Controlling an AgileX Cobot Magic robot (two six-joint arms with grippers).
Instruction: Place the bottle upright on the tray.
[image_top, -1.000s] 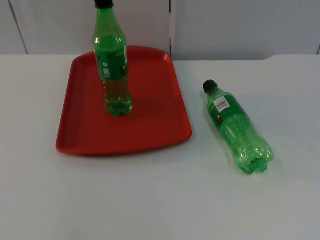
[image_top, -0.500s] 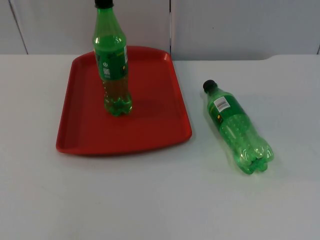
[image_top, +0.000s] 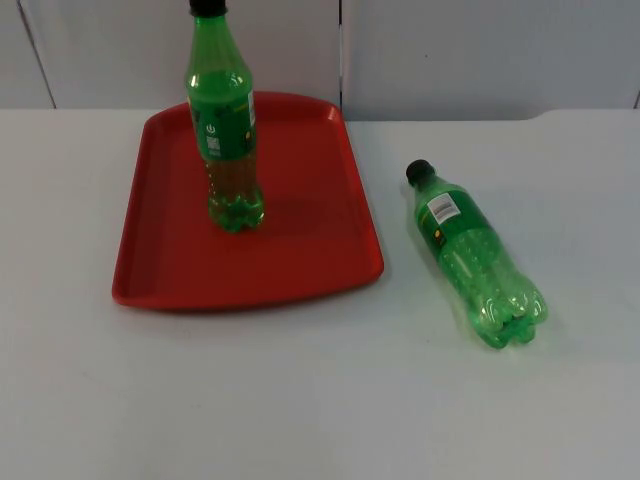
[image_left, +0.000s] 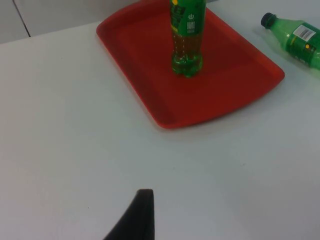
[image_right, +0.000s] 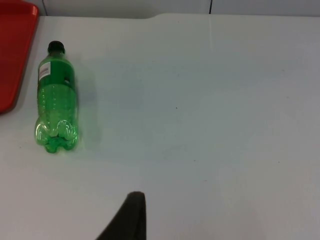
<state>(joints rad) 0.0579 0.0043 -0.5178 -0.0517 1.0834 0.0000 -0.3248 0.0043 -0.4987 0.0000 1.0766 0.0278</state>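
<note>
The lying bottle (image_top: 475, 255) rests beside the tray (image_top: 300, 270), cap toward the wall, nearer the right gripper (image_right: 127, 220), whose finger spread I cannot tell.

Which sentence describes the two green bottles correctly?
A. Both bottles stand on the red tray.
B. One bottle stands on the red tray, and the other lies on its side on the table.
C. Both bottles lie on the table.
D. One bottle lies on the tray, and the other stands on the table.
B: one green bottle stands upright on the red tray, while the other bottle lies on its side on the white table beside the tray.
</note>
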